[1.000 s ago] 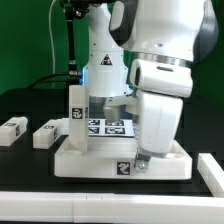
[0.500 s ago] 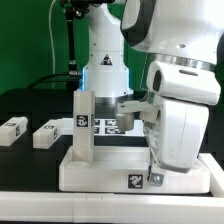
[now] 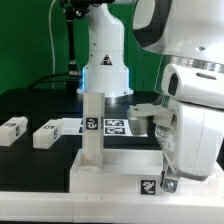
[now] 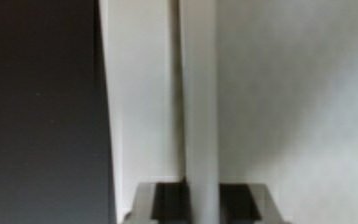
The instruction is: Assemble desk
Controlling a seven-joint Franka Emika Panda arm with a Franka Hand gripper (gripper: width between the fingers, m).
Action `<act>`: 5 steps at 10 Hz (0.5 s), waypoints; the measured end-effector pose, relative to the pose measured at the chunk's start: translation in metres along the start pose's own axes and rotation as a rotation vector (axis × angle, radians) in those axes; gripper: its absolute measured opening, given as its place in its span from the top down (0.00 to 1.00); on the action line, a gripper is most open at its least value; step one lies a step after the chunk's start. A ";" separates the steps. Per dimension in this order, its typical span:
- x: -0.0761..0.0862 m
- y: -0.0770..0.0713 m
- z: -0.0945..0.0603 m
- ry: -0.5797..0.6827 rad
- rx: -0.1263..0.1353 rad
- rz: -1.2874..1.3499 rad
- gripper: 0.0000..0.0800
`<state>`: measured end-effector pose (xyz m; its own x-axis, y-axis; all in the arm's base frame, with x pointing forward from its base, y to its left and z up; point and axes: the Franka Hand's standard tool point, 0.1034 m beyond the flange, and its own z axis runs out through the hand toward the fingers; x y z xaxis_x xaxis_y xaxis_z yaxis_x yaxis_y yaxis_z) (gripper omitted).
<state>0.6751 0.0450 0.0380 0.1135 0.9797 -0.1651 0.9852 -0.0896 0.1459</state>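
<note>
My claw (image 3: 166, 177) is clamped on the rim of the tabletop (image 3: 118, 170). It grips the tabletop's front edge, toward the exterior view's right, just beside a small tag on that edge. In the wrist view the rim runs as a thin white wall between my dark fingers (image 4: 155, 205), which press it from both sides. The tabletop sits low on the black surface (image 3: 30, 160); I cannot tell whether it lies flat. One leg (image 3: 92, 140) stands upright on the tabletop, at its corner toward the exterior view's left, tag facing the camera. A second leg (image 3: 46, 133) lies on the surface near that side of the tabletop, and a third leg (image 3: 12, 128) lies farther from the tabletop. The marker board (image 3: 117, 125) lies just behind the tabletop.
</note>
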 end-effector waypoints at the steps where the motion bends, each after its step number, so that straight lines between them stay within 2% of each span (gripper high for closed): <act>1: 0.000 0.000 0.000 -0.002 0.003 0.001 0.92; 2: -0.001 0.000 -0.001 -0.003 0.006 0.005 0.92; 3: 0.000 0.002 -0.005 -0.002 0.002 0.014 0.83; 4: 0.001 0.004 -0.011 0.001 -0.005 0.025 0.61; 5: -0.001 0.005 -0.018 0.002 -0.012 0.031 0.61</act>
<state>0.6781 0.0473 0.0567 0.1440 0.9768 -0.1583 0.9795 -0.1180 0.1630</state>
